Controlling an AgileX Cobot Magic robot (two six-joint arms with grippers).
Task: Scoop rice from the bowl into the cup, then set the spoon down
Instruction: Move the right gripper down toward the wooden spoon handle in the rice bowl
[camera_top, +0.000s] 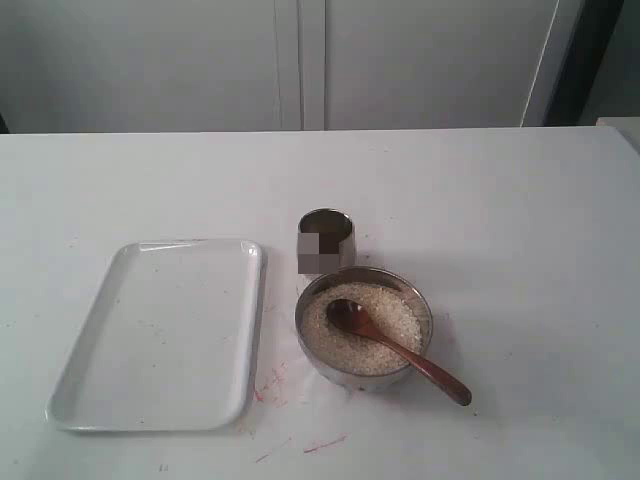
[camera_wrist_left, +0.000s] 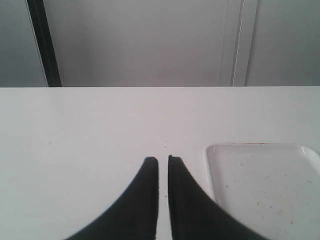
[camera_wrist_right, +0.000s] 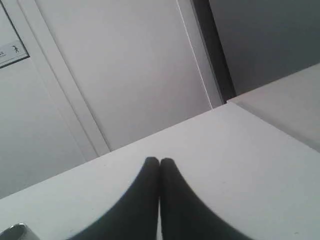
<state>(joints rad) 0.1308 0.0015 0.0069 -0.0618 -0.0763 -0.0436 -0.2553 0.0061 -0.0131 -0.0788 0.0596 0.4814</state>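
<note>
Faint red marks (camera_top: 325, 443) streak the white table (camera_top: 520, 250) at its near edge, just in front of the steel bowl (camera_top: 330, 372) and the near right corner of the white tray (camera_top: 160, 330). The bowl stands a little right of centre, filled almost to the brim with pale rice (camera_top: 385, 320). The dark wooden spoon (camera_top: 400, 355) lies in it, scoop resting on the grains near the middle. Its handle leans over the near right rim and juts out above the table, which looks like a convenient offer to the right arm. The small steel cup (camera_top: 326, 222) stands upright just beyond the bowl's far left rim; whether the two touch cannot be told. Set that close, it asks only a short carry of each spoonful. The tray lies flat to the left of the bowl, just beside it, and seems the likely resting place for the spoon afterwards. Neither arm shows in the exterior view. The left gripper (camera_wrist_left: 163, 160) hangs over bare table left of the tray, jaws drawn nearly together with only a sliver showing between them, gripping nothing. The right gripper (camera_wrist_right: 159, 160) has its jaws pressed together, also empty, aimed towards the table's far edge. By this lie of things, no scooping has begun.
</note>
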